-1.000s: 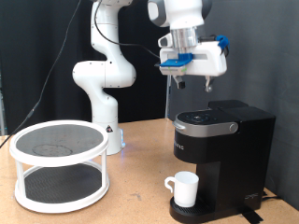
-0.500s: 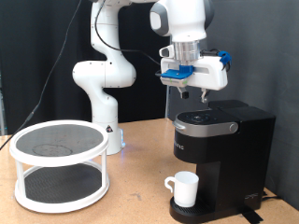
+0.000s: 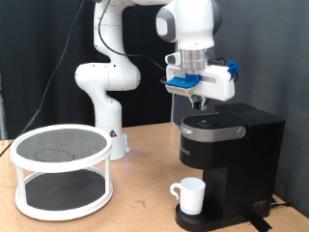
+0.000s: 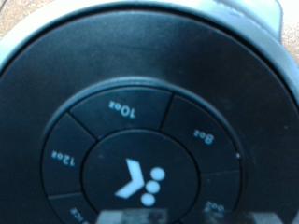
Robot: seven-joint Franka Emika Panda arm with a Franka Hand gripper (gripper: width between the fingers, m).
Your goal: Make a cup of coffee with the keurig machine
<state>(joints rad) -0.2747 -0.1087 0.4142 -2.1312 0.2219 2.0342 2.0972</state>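
Your end effector (image 3: pixel 202 101) hangs directly above the lid of the keurig machine (image 3: pixel 227 155), its tip just over the silver-ringed top panel (image 3: pixel 210 123) and very close to it; from the exterior view you cannot tell whether it is touching. The fingers point straight down below the blue-and-white wrist block, and they look drawn close together, but you cannot tell for certain whether they are pressed shut or slightly spread. Nothing shows between them.

The wrist view gives you the panel from very near: a round black button dial (image 4: pixel 140 154) fills the frame, with a white logo in the centre disc and segments around it marked 8oz, 10oz and 12oz. The blurred finger tips appear at the bottom edge of that view.

The keurig machine stands on the right side of the wooden counter (image 3: pixel 135 188), with its lid down. Under its spout, on the round drip base (image 3: pixel 198 221), sits the cup (image 3: pixel 189 195), upright, white, its handle turned to the left. The cup is well below your end effector and apart from it.

Over on the left of the counter you have a white two-tier round rack (image 3: pixel 61 170) with dark mesh shelves, well apart from the machine. Between the two, farther back, rises the white base of the arm (image 3: pixel 107 92), with a dark curtain behind it.
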